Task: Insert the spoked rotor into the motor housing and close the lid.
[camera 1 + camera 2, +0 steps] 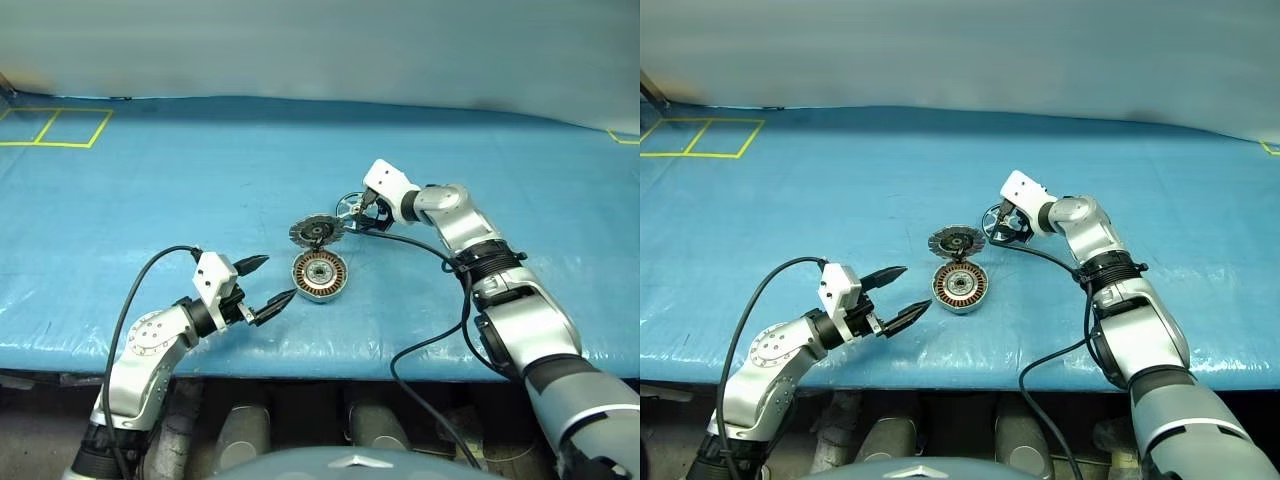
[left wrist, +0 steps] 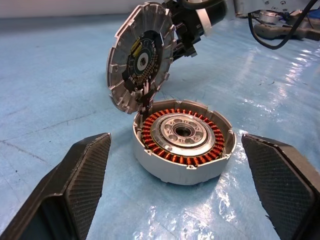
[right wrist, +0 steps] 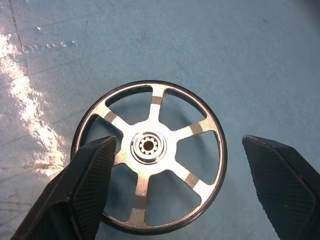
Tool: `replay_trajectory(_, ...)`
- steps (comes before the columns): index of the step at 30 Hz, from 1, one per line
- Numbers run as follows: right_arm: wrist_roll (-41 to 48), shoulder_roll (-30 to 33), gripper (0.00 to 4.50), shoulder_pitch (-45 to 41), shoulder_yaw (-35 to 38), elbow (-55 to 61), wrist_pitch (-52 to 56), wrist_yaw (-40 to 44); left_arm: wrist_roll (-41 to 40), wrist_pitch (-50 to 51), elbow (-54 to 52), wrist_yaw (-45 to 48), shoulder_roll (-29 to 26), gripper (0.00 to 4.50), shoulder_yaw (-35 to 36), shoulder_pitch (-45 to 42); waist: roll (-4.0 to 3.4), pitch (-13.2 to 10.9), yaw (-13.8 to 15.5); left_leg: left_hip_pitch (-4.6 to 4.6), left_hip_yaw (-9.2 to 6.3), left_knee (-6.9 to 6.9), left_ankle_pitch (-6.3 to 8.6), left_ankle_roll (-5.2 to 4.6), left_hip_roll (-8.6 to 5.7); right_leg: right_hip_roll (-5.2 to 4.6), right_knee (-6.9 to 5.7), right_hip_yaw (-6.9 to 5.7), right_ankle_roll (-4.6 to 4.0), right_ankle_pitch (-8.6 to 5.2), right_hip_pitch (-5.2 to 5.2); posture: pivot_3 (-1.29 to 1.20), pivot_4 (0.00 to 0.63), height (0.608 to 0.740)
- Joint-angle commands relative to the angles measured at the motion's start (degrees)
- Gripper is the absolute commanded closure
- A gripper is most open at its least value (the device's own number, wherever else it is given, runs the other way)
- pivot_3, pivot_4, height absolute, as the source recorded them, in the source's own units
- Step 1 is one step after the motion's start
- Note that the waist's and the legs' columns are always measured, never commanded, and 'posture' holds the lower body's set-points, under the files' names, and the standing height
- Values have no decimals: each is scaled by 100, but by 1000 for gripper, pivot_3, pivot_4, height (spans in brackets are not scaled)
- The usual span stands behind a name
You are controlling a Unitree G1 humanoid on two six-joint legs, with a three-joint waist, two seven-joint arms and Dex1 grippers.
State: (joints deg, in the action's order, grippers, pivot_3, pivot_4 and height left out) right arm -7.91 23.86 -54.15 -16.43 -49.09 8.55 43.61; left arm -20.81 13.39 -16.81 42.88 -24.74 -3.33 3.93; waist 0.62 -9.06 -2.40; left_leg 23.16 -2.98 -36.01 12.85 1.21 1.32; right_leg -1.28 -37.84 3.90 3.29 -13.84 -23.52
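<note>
right end effector (image 3: pixel 172 190), two black textured fingers spread wide, poised over the spoked rotor (image 3: pixel 149 156), a small round wheel with a dark rim and shiny silver spokes; one finger (image 3: pixel 82 187) overlaps the rim in the right wrist view, the other stands well clear, and nothing is gripped. the rotor lies flat on the blue-covered worktop (image 1: pixel 150 200), its axle pointing straight up, its hub bearing at centre and open gaps between the spokes. in the head views the rotor (image 1: pixel 997 222) sits beyond and to the right of the other two parts. left end effector (image 1: pixel 266 285), fingers likewise wide apart and empty, held level just to the left of the motor housing (image 1: pixel 320 275), a round flat pale-walled disc with a ring of copper-orange windings around a silver centre hub; the housing rests flat, open face upward, framed between the two fingers in the left wrist view without contact. the lid (image 1: pixel 316 232), a grey metal disc with a notched, finned rim and dark centre, stands tilted on edge at the housing's far rim, its inner face turned toward the left end effector.
</note>
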Motion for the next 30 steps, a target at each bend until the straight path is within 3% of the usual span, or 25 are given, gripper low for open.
replay_trajectory(1,66,51,238,-215,223,19,-101,69,-24,-38,-296,-36,10,0,-23,17,0,0,-4,0,0,0,0,0,0,0,0,0,0,0,0,0,150,740)
replay_trajectory(13,-100,45,238,27,196,298,-27,40,40,-198,-14,41,27,0,-130,-60,-1,0,-5,0,0,-1,0,0,0,0,-3,0,0,0,0,0,150,740)
replay_trajectory(17,-94,151,1138,144,238,409,54,66,73,-368,205,164,17,0,-151,-34,-1,0,-2,0,0,-2,0,0,0,0,-3,0,0,1,1,0,150,740)
replay_trajectory(30,-92,117,1138,565,237,946,173,-29,98,-701,698,373,16,0,-149,-138,-3,0,-8,-2,0,-8,-1,1,-1,0,-8,0,1,1,2,0,150,740)
